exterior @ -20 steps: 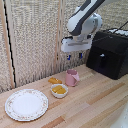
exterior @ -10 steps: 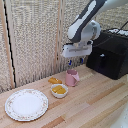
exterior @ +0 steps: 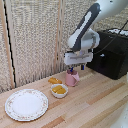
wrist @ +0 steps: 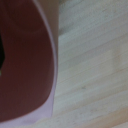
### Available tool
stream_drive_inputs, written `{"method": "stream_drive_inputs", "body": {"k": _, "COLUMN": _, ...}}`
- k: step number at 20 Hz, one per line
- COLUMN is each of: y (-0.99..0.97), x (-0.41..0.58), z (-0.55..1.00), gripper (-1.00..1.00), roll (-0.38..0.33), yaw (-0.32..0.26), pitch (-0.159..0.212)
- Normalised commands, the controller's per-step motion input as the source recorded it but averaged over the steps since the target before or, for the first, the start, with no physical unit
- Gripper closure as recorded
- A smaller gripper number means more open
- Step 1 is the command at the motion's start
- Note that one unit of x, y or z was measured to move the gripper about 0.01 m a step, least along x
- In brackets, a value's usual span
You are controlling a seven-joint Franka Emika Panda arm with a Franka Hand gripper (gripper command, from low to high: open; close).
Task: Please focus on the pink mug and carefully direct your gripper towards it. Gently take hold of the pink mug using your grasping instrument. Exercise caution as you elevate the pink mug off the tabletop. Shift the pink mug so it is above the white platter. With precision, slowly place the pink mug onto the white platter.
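Pink mug upright on the tabletop, just beside the small white bowl with orange contents; an orange item lies beyond the bowl. Hand sits right over the mug rim, fingertips at or inside the opening. Fingers are spread; wrist view shows only mug wall and wood. Advice: straddle one wall, squeeze gently, lift straight up to clear the bowl. White platter is well apart, toward the exterior view's left.

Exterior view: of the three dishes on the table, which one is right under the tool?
The pink mug: the tool sits directly above it. The small white bowl and white platter lie further toward the exterior view's left.
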Motion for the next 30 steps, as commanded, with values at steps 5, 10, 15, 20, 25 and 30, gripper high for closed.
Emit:
{"method": "stream_drive_inputs", "body": {"k": 5, "y": -0.03, "x": 0.051, "z": -0.27, "gripper": -1.00, "roll": -0.082, "yaw": 0.051, "pitch": 0.000}}
{"method": "stream_drive_inputs", "body": {"k": 10, "y": 0.00, "x": 0.016, "z": -0.24, "gripper": 1.00, "roll": -0.066, "yaw": 0.023, "pitch": 0.000}}
{"method": "stream_drive_inputs", "body": {"k": 15, "y": 0.01, "x": 0.000, "z": -0.11, "gripper": 1.00, "roll": -0.029, "yaw": -0.003, "pitch": 0.000}}
{"method": "stream_drive_inputs", "body": {"k": 20, "y": 0.00, "x": 0.000, "z": -0.04, "gripper": 1.00, "roll": -0.018, "yaw": -0.005, "pitch": 0.002}}
{"method": "stream_drive_inputs", "body": {"k": 25, "y": 0.00, "x": 0.000, "z": -0.03, "gripper": 1.00, "roll": -0.024, "yaw": 0.000, "pitch": 0.006}}
{"method": "stream_drive_inputs", "body": {"k": 30, "y": 0.00, "x": 0.000, "z": 0.00, "gripper": 1.00, "roll": -0.001, "yaw": 0.000, "pitch": 0.000}}
